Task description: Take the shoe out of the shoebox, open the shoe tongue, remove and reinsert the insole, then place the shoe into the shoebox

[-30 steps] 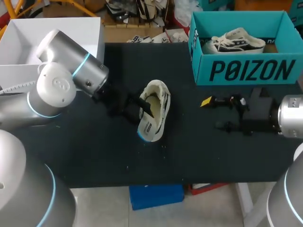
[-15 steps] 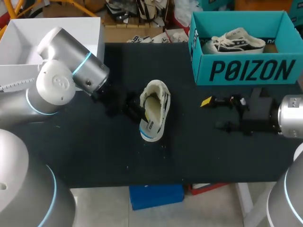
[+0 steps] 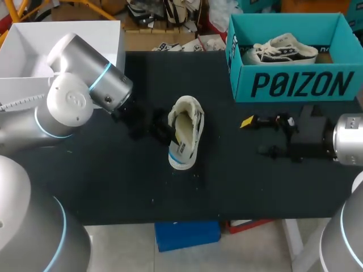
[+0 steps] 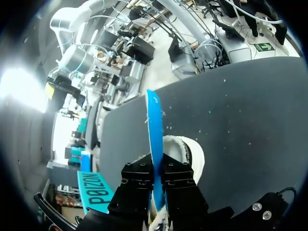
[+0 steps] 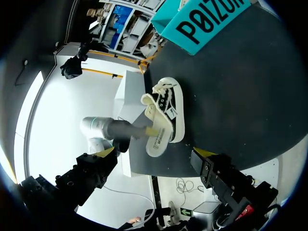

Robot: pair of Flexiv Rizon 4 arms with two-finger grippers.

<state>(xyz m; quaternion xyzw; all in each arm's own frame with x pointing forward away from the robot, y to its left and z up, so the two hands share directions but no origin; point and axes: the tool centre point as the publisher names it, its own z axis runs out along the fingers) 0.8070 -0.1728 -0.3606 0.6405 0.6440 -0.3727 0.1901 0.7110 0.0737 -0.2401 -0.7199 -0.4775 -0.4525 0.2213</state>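
Left gripper [image 4: 158, 169] feeding the insole [image 4: 153, 130] at the shoe [image 3: 184, 133], mid-worktop [image 3: 113, 187].

The shoe stands on its sole at the centre of the dark worktop, opening facing up, which gives the left arm a straight line into it. From the 9 o'clock side the left gripper is pinched narrow on the insole, holding it edge-on with the blue underside showing; part of it is already inside the shoe, so this looks like the reinsertion step, though it may be the pulling-out. At 3 o'clock, well apart from the shoe, the right gripper [image 3: 255, 136] hangs with its yellow tips spread wide and nothing in it, probably kept back so the left arm has room. Farther off at 1 o'clock stands the teal shoebox [image 3: 283, 85], open-topped, with another shoe [image 3: 283, 50] inside, where this one should end up.
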